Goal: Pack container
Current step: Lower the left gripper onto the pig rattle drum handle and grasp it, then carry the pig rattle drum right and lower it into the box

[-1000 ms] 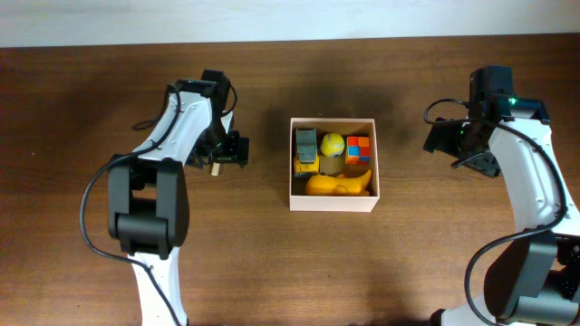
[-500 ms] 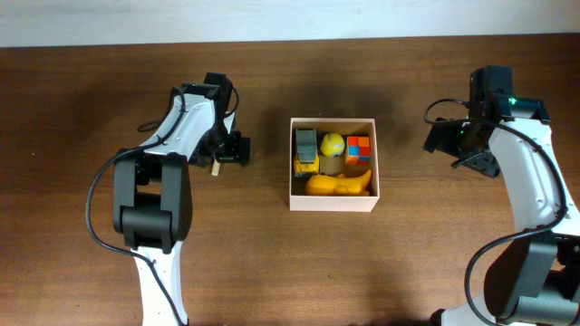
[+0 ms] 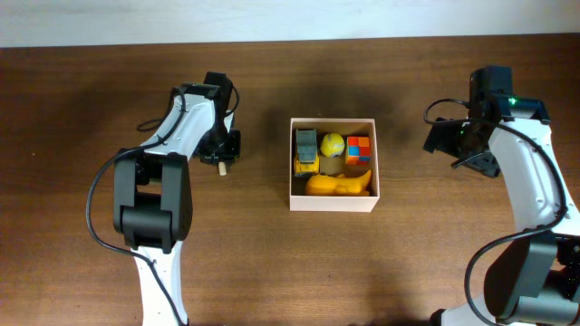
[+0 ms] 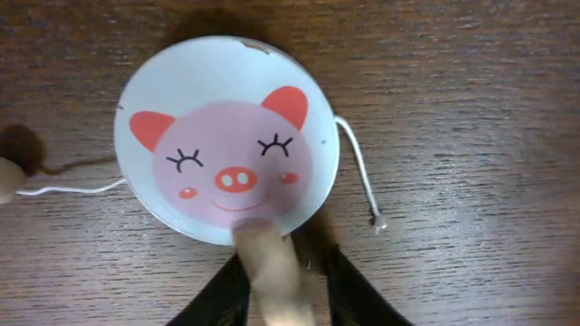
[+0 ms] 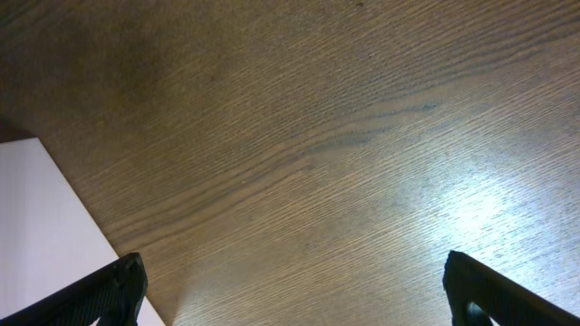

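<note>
Container (image 3: 333, 205) awaits another toy: left fingers (image 4: 217, 294) are closing around the handle (image 4: 272, 272) of the pig-faced rattle drum (image 4: 227, 140) ahead of them; a lift should come next. Right fingers (image 5: 113, 285) gape, empty.

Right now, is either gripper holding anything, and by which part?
Left gripper is closing on the pig drum's wooden handle, not yet holding it. Right gripper is open, holding nothing.

White arms (image 3: 186, 122), black joints (image 3: 149, 217), cables (image 3: 91, 204)
</note>
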Controlling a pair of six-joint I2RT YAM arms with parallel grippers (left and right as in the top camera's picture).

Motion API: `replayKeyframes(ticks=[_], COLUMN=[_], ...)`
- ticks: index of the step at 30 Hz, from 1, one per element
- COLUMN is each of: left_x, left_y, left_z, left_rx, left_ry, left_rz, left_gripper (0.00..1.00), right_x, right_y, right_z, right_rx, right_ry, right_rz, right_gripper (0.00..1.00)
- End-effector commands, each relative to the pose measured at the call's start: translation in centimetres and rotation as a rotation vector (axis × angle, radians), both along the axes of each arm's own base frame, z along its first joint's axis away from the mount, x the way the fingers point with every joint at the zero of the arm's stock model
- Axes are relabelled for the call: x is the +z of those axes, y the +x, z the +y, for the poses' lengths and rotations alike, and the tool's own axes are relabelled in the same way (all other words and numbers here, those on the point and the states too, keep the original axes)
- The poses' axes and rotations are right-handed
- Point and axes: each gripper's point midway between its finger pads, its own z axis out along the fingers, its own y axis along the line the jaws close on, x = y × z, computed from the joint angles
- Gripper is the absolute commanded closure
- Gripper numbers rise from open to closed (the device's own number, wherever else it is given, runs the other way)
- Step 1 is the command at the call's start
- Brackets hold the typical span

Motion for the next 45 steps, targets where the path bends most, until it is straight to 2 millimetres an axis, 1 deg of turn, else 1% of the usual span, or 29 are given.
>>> replayKeyframes(ticks=[1, 2, 5, 11, 14, 16, 19, 20, 21, 22, 26, 27, 29, 33, 36, 38, 41, 42, 45], left_x=[-0.8, -0.8, -0.8, -0.3, 1.0, 2.2, 4.9, 6.5, 7.6, 9.5, 12.7, 13.6, 14.7, 15.8, 15.8, 15.6, 15.4, 15.2, 15.1], left_y=[-0.2, -0.2, -0.1, 0.2, 0.9, 1.5, 2.5, 2.9, 3.0, 3.1, 2.6, 2.2, 1.3, -0.8, -2.3, -3.0, -2.9, -2.6, -1.8], left_z=[0.3, 0.3, 0.2, -0.1, -0.8, -1.5, -3.6, -4.8, -5.6, -7.0, -9.3, -10.1, -11.4, -14.4, -17.0, -18.4, -20.5, -21.4, -23.0], left_rx=[0.004, 0.005, 0.004, 0.005, -0.002, -0.037, -0.139, -0.204, -0.248, -0.319, -0.461, -0.521, -0.623, -0.825, -0.978, -1.067, -1.155, -1.183, -1.228], left_ry=[0.010, 0.010, 0.009, -0.010, -0.046, -0.086, -0.193, -0.258, -0.297, -0.357, -0.401, -0.402, -0.402, -0.405, -0.408, -0.383, -0.299, -0.258, -0.176], left_rz=[0.017, 0.017, 0.013, 0.006, -0.005, -0.019, -0.055, -0.075, -0.089, -0.113, -0.151, -0.159, -0.165, -0.164, -0.167, -0.176, -0.225, -0.255, -0.318], left_gripper=[0.82, 0.84, 0.86, 0.86, 0.87, 0.87, 0.89, 0.89, 0.89, 0.89, 0.89, 0.89, 0.89, 0.89, 0.89, 0.89, 0.89, 0.89, 0.89], right_x=[0.0, 0.0, 0.0, 0.0, 0.0, 0.0, 0.0, 0.0, 0.0, 0.0, 0.0, 0.0, 0.0, 0.0, 0.0, 0.0, 0.0, 0.0, 0.0], right_y=[0.0, 0.0, 0.0, 0.0, 0.0, 0.0, 0.0, 0.0, 0.0, 0.0, 0.0, 0.0, 0.0, 0.0, 0.0, 0.0, 0.0, 0.0, 0.0], right_z=[-0.5, -0.5, -0.5, -0.5, -0.5, -0.5, -0.5, -0.5, -0.5, -0.5, -0.5, -0.5, -0.5, -0.5, -0.5, -0.5, -0.5, -0.5, -0.5], right_rx=[-0.017, -0.017, -0.017, -0.017, -0.017, -0.017, -0.017, -0.017, -0.017, -0.017, -0.017, -0.017, -0.017, -0.017, -0.017, -0.017, -0.017, -0.017, -0.017], right_ry=[-0.018, -0.018, -0.018, -0.018, -0.018, -0.018, -0.018, -0.018, -0.018, -0.018, -0.018, -0.018, -0.018, -0.018, -0.018, -0.018, -0.018, -0.018, -0.018], right_rz=[0.001, 0.001, 0.001, 0.001, 0.001, 0.001, 0.001, 0.001, 0.001, 0.001, 0.001, 0.001, 0.001, 0.001, 0.001, 0.001, 0.001, 0.001, 0.001], right_gripper=[0.01, 0.01, 0.01, 0.01, 0.01, 0.01, 0.01, 0.01, 0.01, 0.01, 0.01, 0.01, 0.01, 0.01, 0.01, 0.01, 0.01, 0.01, 0.01])
